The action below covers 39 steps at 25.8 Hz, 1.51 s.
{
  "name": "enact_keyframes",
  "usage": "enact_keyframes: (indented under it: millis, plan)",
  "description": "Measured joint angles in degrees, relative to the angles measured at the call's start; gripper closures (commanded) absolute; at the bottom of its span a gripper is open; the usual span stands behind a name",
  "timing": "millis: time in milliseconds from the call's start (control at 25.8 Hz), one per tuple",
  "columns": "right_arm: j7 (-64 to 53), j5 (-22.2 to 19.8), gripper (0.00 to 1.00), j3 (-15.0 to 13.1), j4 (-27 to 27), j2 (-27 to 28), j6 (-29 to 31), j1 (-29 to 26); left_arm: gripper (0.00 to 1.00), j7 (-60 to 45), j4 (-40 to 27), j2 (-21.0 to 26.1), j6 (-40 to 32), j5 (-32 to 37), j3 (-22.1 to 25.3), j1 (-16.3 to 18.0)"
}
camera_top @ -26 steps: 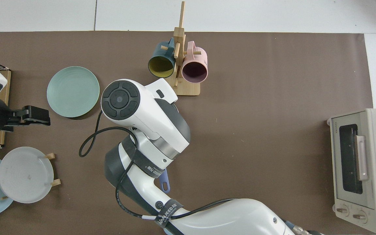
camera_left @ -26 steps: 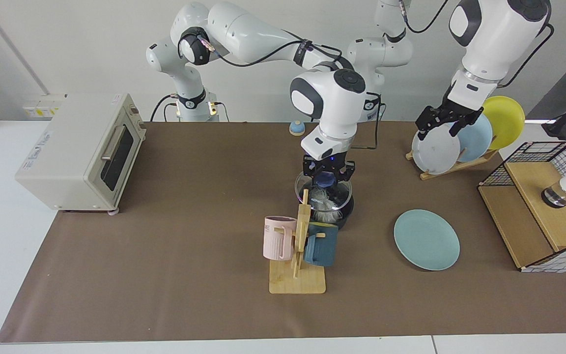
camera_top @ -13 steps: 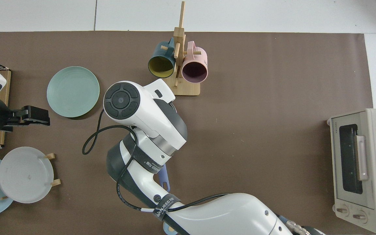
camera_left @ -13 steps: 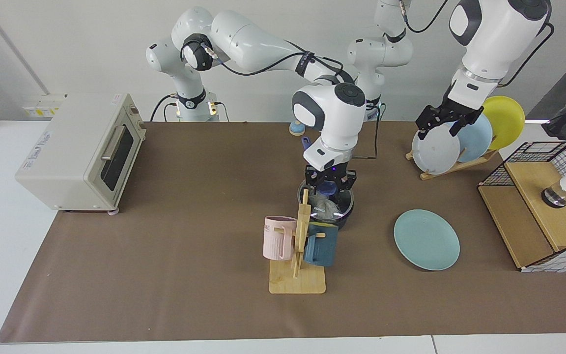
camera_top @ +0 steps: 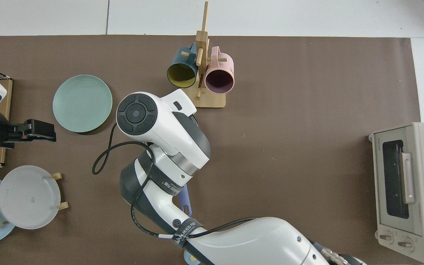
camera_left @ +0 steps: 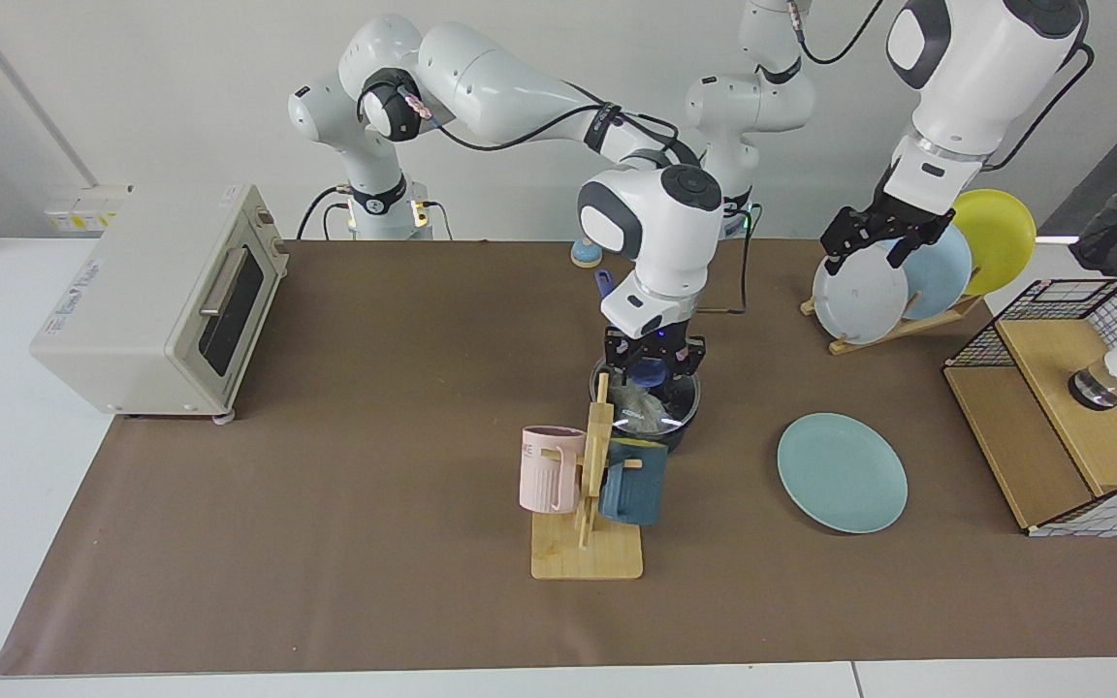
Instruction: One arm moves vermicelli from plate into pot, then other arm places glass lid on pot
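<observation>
Nearest in the facing view stands a wooden mug rack [camera_left: 588, 528] carrying a pink mug [camera_left: 549, 470] and a dark blue mug [camera_left: 633, 482]. To its right on the brown worktop [camera_left: 326, 504] lies the teal-green plate [camera_left: 842, 472], bare of food. Just behind the mug rack sits the black pot [camera_left: 683, 427], partly hidden by the rack's post, with the glass lid [camera_left: 651, 405] resting on its rim and the white vermicelli [camera_left: 638, 409] showing through the glass inside. The right gripper [camera_left: 654, 357] points straight down over the lid, its fingers [camera_left: 684, 357] standing on either side of the blue knob [camera_left: 653, 371]; whether they grip it or have let go cannot be told. In the top view this arm's wrist covers the pot, and only the end of the blue handle [camera_top: 185, 200] shows. Farther back and to the right, the left gripper [camera_left: 872, 239] hangs raised beside a plate rack that holds a grey-white plate [camera_left: 859, 296], a pale blue plate [camera_left: 941, 271] and a yellow plate [camera_left: 1000, 237]; this arm waits, its fingers apart and empty. A toaster oven [camera_left: 161, 296] stands at the far left.
</observation>
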Motion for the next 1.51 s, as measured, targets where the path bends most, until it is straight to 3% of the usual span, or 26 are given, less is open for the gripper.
enact_keyframes:
  millis: [427,1087,1125,1164,1203,1242,1513]
  plan:
    - [0.0,0.0,1.00,-0.2,0.1,0.7,1.9,0.0,0.00,0.0,0.0,0.0,0.0,0.0,0.0,0.0]
    - [0.0,0.0,1.00,-0.2,0.7,0.6,-0.1,0.0,0.00,0.0,0.0,0.0,0.0,0.0,0.0,0.0]
    - [0.0,0.0,0.97,-0.2,0.8,0.6,-0.1,0.0,0.00,0.0,0.0,0.0,0.0,0.0,0.0,0.0]
    - [0.0,0.0,0.70,-0.2,0.8,0.6,-0.2,0.0,0.00,0.0,0.0,0.0,0.0,0.0,0.0,0.0]
    - [0.0,0.0,0.28,-0.2,0.8,0.6,-0.2,0.0,0.00,0.0,0.0,0.0,0.0,0.0,0.0,0.0]
    - [0.0,0.0,0.00,-0.2,0.8,0.6,-0.2,0.0,0.00,0.0,0.0,0.0,0.0,0.0,0.0,0.0]
    - [0.0,0.0,0.00,-0.3,0.8,0.7,-0.4,0.0,0.00,0.0,0.0,-0.1,0.0,0.0,0.0,0.0]
